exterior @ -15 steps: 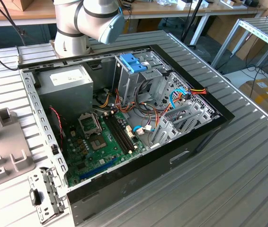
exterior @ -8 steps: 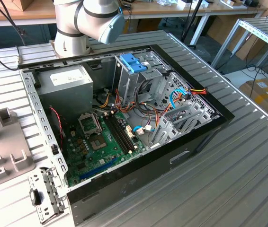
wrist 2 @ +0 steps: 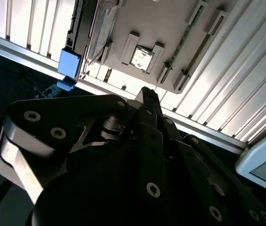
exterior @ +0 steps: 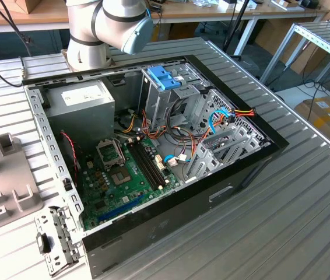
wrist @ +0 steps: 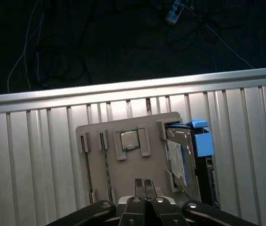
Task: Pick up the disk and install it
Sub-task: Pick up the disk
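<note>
my jaws are pressed together with nothing between them. my gripper point(wrist: 144, 184) hangs above the grey holder point(wrist: 123, 172) on the ribbed table point(wrist: 29, 155). straight ahead of my fingertips, 1 square chip point(wrist: 128, 140) sits in its slot. the disk point(wrist: 176, 160) stands on edge in the holder's side slot, just off to 1 side of my jaws and untouched. its blue end piece point(wrist: 202, 142) is at the end farther from me. the open computer case point(exterior: 171, 216) lies on the same table.

Ribbed table point(wrist: 29, 155) — bare, glossy metal; tray point(wrist: 128, 172) matt grey plastic; the disk point(wrist: 175, 162) paper-labelled, blue plastic end.
</note>
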Controlling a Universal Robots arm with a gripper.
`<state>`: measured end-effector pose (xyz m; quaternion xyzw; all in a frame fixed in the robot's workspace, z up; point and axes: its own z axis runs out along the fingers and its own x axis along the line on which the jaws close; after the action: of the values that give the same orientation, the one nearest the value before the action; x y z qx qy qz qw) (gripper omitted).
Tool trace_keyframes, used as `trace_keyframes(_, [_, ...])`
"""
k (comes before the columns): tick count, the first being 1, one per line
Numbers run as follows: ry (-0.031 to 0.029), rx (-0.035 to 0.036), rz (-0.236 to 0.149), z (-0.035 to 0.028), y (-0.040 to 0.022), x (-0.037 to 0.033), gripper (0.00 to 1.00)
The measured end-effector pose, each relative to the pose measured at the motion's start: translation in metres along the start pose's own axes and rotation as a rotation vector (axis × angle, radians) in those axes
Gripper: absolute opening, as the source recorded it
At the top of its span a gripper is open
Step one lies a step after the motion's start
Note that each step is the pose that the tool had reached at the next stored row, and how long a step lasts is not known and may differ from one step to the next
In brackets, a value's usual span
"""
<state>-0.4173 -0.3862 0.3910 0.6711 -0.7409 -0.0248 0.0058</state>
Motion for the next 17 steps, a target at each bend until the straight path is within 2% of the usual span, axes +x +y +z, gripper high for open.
trace_keyframes(17, [0.0064,-0.0035,-0.144,0.0000,0.0000,0.0000,0.11])
